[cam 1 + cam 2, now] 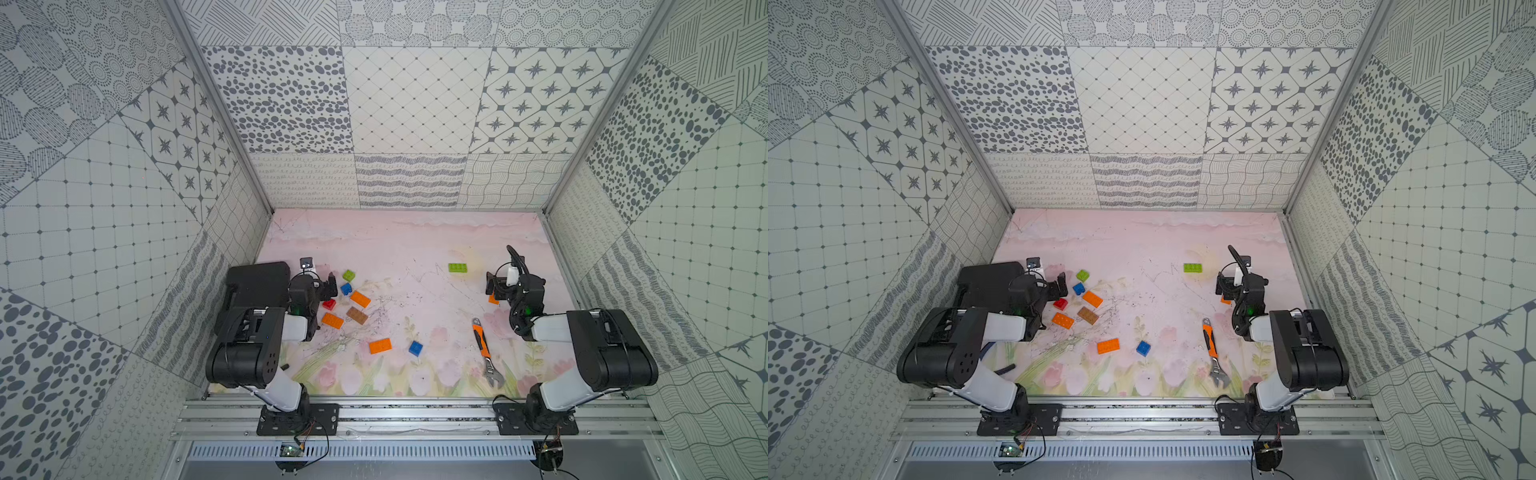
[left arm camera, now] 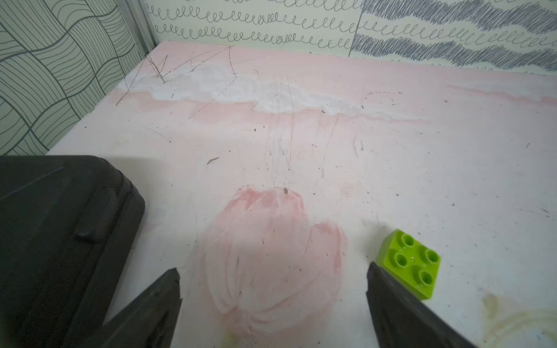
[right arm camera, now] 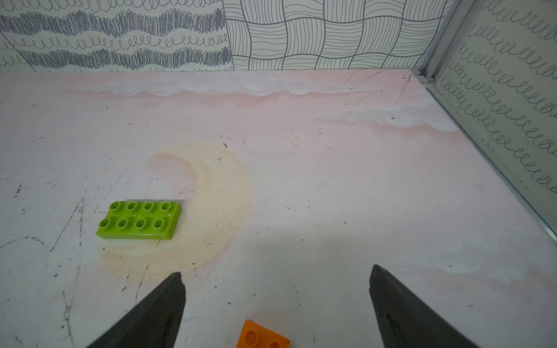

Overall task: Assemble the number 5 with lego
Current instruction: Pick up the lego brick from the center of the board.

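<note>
- Patterned grey-and-white wall panels (image 1: 411, 99) are enclosing the space on the left, far and right sides, with aluminium posts standing in the far corners.
- A pink tabletop (image 1: 399, 241) painted with clouds, a pale moon and tulips is showing scratches and dark specks.
- A black case (image 1: 257, 282) is lying at the left edge, just beside the left gripper (image 2: 272, 280), whose jaws are standing wide apart over bare surface, gripping nothing.
- Most of the lego is sitting loose, left of centre: a square lime green brick (image 2: 410, 262) just right of that gripper, then blue (image 1: 346, 289), red (image 1: 329, 304), orange (image 1: 360, 299) and brown (image 1: 357, 315) bricks, none joined.
- Nearer, an orange brick (image 1: 380, 345) and a blue brick (image 1: 415, 348) are lying side by side.
- An oblong lime green brick (image 3: 140, 220) is lying far, right of centre.
- An orange-handled wrench (image 1: 484, 349) is lying near right.
- The right gripper (image 3: 277, 286) is hovering spread and empty over an oblong orange brick (image 3: 262, 336).
</note>
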You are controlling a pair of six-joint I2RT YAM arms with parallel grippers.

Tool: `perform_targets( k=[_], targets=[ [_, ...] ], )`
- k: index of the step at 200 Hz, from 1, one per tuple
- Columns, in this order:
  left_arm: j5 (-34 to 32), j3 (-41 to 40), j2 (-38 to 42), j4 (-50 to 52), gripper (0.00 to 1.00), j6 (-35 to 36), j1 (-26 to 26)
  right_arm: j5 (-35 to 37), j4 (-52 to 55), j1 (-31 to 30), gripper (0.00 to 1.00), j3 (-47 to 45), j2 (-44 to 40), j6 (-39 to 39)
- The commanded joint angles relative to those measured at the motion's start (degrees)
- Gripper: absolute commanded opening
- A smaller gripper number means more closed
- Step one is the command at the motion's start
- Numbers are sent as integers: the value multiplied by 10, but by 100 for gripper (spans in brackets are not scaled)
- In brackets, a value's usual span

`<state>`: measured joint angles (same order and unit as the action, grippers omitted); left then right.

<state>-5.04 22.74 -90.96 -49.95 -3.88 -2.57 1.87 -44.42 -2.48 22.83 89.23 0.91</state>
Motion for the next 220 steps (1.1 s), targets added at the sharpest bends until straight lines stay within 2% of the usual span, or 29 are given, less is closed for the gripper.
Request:
perform_targets(
  k=[1,93,118,136,146,154,164,178,192,208,220],
  targets=[
    [8,6,2,-4,99,13,2,-9,-29,5,99,10,-3,5],
    [8,1,3,-12,99,15,1,-30,-30,13,99,10,-4,6],
    [-15,-25,22,-45,99,17,-8,-6,-26,-7,99,6,-16,-11],
    [-36,-33,71,-17,99,9,-10,32,-28,-22,99,-2,-42,-13],
    [-47,-21,114,39,99,-1,-10,63,38,-33,99,16,-77,-6],
    [-51,-6,144,92,99,-11,-10,73,167,-35,99,59,-112,22],
    [-56,12,177,156,99,-36,-10,86,312,-35,99,119,-139,70],
    [-57,32,221,229,99,-81,-11,98,451,-36,99,175,-158,158],
    [-49,47,262,285,99,-125,-10,39,528,-36,99,201,-175,220],
    [-50,52,309,340,99,-227,-10,-14,576,-35,99,209,-192,310],
    [-46,47,346,379,99,-300,-6,-94,589,-33,99,207,-208,316]
  ],
)
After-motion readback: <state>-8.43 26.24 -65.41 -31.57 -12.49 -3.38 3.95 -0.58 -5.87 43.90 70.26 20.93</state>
